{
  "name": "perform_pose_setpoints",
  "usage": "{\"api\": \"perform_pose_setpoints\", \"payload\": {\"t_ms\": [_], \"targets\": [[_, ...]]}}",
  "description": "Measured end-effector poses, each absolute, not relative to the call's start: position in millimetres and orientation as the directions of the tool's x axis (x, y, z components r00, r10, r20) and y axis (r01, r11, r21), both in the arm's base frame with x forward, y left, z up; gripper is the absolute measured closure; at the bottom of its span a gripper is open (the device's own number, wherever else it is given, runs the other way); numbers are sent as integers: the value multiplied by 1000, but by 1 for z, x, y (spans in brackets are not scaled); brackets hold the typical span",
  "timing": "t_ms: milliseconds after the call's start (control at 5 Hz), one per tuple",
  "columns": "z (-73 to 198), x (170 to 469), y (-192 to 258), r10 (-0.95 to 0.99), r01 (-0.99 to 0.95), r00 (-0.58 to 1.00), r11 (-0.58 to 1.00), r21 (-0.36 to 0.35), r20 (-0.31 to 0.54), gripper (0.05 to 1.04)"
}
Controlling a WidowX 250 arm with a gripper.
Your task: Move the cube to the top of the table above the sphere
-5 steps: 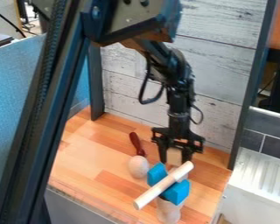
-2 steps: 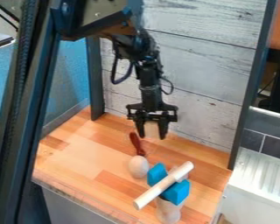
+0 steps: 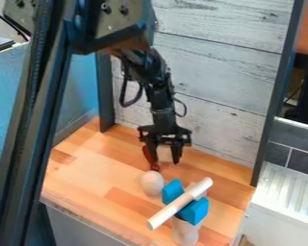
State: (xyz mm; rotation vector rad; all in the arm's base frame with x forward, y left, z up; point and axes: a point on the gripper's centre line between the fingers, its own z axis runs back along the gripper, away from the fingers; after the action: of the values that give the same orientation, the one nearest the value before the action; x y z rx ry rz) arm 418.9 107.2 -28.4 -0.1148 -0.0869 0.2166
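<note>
One small pale wooden cube [image 3: 164, 153] is clasped in your black two-finger gripper [image 3: 165, 162], just beyond the round beige wooden sphere [image 3: 152, 183].

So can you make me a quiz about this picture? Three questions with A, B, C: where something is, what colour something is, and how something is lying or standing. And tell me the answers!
1. Where is the pale ball?
A) Balanced on top of the stick
B) On the wooden table, near the blue thing
C) Against the back wall

2. What colour is the thing under the pale stick?
A) Blue
B) Green
C) Yellow

3. How is the pale stick?
A) Standing straight up
B) Snapped in two
C) Lying slanted across the thing under it

Answers:
1. B: the ball sits on the wood beside the blue thing.
2. A: blue shows on both sides of the stick.
3. C: its middle crosses the blue thing.
</note>
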Motion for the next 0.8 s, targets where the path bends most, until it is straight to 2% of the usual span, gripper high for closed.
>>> {"api": "perform_pose_setpoints", "payload": {"t_ms": [200, 400, 600, 800], "targets": [[-46, 424, 93, 191, -183, 980, 975, -123, 61, 457], [-49, 426, 88, 177, -173, 983, 980, -101, 41, 382], [-49, 431, 84, 179, -175, 983, 980, -91, 35, 133], [-48, 428, 79, 170, -165, 985, 980, -106, 37, 82]]}}
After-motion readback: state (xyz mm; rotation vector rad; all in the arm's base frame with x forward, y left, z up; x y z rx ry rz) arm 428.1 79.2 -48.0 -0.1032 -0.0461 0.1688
